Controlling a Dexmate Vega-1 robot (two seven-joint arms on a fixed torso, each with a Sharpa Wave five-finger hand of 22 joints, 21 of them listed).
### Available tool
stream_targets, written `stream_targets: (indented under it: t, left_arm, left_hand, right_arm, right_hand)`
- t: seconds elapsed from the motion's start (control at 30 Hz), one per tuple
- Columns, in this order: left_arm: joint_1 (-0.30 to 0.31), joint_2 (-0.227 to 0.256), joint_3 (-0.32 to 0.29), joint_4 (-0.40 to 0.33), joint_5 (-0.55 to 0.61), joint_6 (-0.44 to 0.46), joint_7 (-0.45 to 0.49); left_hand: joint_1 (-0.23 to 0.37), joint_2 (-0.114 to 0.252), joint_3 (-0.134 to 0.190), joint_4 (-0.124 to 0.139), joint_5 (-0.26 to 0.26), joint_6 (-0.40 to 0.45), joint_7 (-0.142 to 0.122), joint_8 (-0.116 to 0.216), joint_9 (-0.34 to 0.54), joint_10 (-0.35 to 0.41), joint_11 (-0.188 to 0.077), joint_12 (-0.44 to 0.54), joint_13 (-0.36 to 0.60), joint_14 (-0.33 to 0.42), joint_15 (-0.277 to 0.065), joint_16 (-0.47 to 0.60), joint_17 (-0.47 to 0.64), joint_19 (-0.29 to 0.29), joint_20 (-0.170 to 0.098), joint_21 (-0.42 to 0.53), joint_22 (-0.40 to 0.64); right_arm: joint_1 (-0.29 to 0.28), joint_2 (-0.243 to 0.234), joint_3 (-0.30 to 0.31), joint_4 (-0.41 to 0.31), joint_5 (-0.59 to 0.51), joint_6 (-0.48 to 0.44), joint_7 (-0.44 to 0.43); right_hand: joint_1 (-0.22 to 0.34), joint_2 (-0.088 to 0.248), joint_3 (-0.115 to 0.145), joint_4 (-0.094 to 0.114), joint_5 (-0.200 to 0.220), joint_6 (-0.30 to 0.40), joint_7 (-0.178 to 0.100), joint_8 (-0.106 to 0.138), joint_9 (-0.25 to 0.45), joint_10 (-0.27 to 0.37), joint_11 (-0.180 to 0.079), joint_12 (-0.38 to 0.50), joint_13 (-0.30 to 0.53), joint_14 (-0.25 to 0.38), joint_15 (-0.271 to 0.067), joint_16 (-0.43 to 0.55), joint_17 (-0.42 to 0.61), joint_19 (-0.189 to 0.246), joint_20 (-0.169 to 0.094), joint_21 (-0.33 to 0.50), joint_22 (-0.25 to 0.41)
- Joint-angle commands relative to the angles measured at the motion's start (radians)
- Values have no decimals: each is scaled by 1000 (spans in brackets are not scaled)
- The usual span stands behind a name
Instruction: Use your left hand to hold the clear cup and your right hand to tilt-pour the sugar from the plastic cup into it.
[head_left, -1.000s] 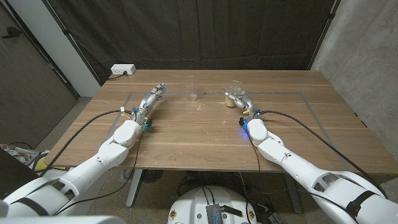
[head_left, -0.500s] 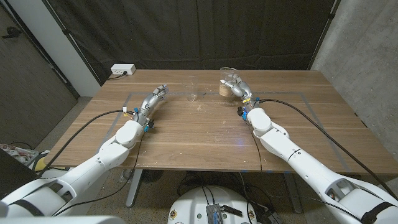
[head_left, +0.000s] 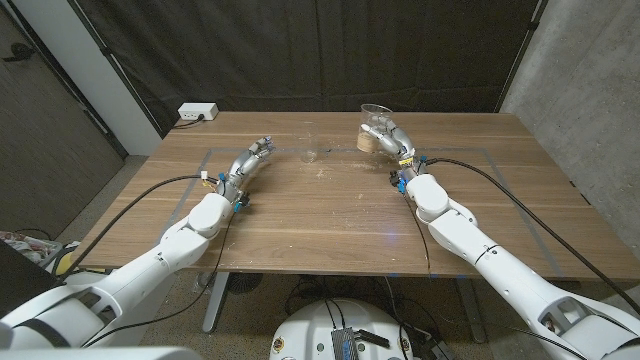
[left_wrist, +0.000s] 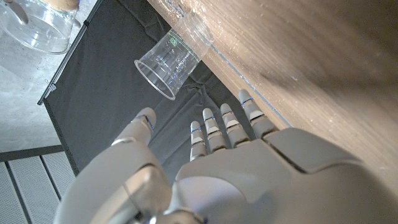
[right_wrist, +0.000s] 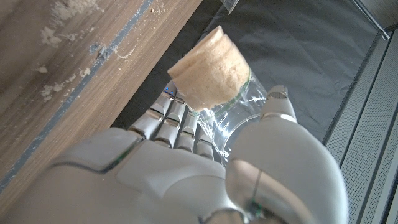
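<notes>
Head view: our right hand (head_left: 388, 136) holds the plastic cup (head_left: 374, 128), clear with tan sugar at its base, upright above the table (head_left: 330, 215); our left hand (head_left: 252, 157), fingers spread, holds nothing beside the upright clear cup (head_left: 311, 144)

The right hand (head_left: 385, 135) grips a transparent plastic cup with pale brown sugar in its bottom (head_left: 373, 127), held up off the brown wooden table (head_left: 330, 215) near its far edge. A small clear empty cup (head_left: 310, 146) stands on the table between the two hands, with the left hand (head_left: 252, 160) near it, fingers apart, touching nothing. A white power strip (head_left: 197, 112) lies at the table's far left corner
</notes>
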Motion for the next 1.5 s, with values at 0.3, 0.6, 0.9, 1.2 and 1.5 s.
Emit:
stream_targets:
  t: [0.3,0.6,0.9,1.2,1.5]
  left_arm:
    - [67,106,23,-237,278,271,310]
    - [56,127,55,-321,411,477,366]
    - [53,117,52,-317,398,503,359]
    - [43,101,60,-280,397,475,363]
    - [-20,71,99,-184,429,407,338]
  left_hand:
    - [6,-99,-50,-37,11,-82,16,-2,24,-104,-25,-19,33,-95,-49,-15,27,-28,-24,-15,6]
    - [27,-130,-79,-62,26,-139,47,4,46,-169,-17,-20,61,-151,-37,-18,47,-43,-43,-23,8]
    - [-8,-168,-204,-86,51,-242,122,-6,74,-275,30,-21,98,-232,9,-17,75,-98,-23,-54,6]
    - [-82,-165,-298,-71,62,-226,144,1,74,-273,44,-11,106,-242,16,-5,82,-116,-12,-71,3]
    - [-104,-162,-336,-70,67,-205,140,9,72,-258,38,-3,109,-239,14,1,84,-114,-17,-75,2]
  right_arm:
    - [-19,-4,14,14,7,28,9]
    - [-27,-3,13,9,6,19,3]
    - [-36,-5,15,-1,5,16,-2]
    - [-48,-10,18,-9,2,21,-7]
    - [-67,-15,23,-28,0,23,-17]
  right_hand:
    - [4,-1,9,3,5,10,2,13,11,5,1,-1,4,15,-165,-19,-8,4,-7,7,-1]
    - [1,2,12,6,5,10,4,16,16,8,0,-3,3,21,-163,-28,-15,0,-8,6,-3]
    - [1,6,14,7,6,11,4,18,19,11,1,-4,4,26,-161,-34,-20,-1,-9,6,-5]
    - [1,7,17,7,7,11,5,20,21,15,6,-6,5,30,-163,-42,-25,-3,-10,6,-7]
    - [0,11,20,8,7,12,6,21,24,17,-1,-8,6,32,-164,-49,-29,-3,-12,6,-9]
